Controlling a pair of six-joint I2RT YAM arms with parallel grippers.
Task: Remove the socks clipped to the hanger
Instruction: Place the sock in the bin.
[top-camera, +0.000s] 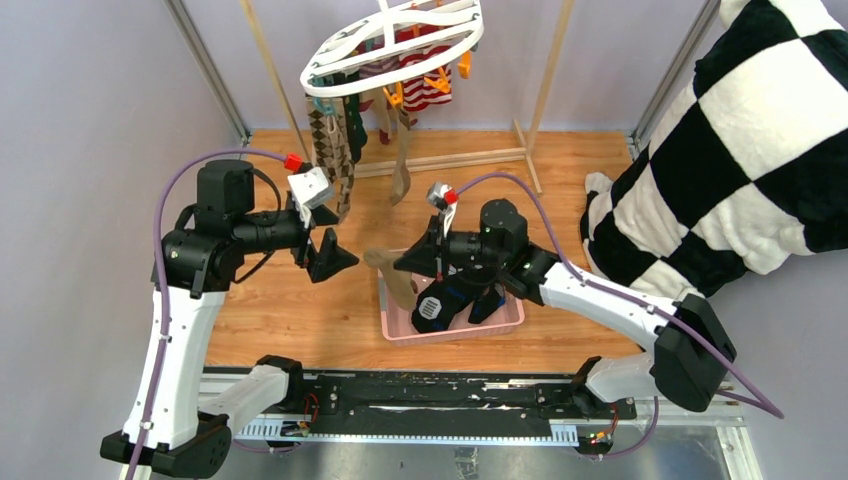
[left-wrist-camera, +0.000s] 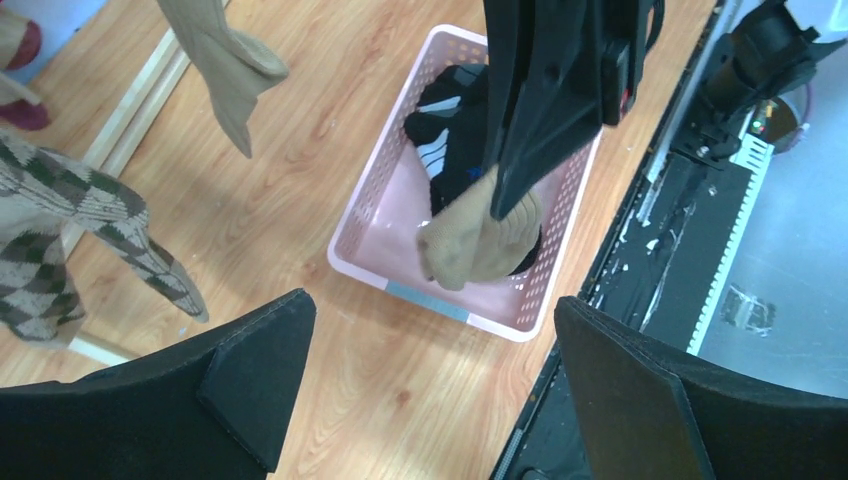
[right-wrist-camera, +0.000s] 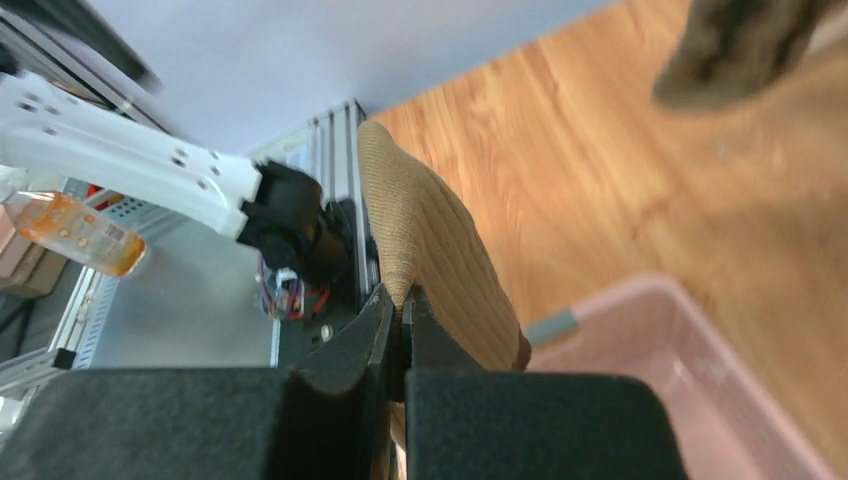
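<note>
Right end effector (right-wrist-camera: 401, 303) around tan sock (right-wrist-camera: 432, 235)

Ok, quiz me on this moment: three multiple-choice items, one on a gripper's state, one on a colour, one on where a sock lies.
1. The left gripper is: A shut on a sock; B open, holding nothing; C shut on nothing.
2. The right gripper holds a sock coloured: A tan; B maroon; C dark green.
3. The black-and-blue sock lies: A in the left gripper; B in the right gripper; C in the pink basket.
Key: 1 B, its jaws stand wide apart with nothing between them; 2 A, the tan sock is pinched between shut jaws; 3 C, it rests inside the basket's walls.
</note>
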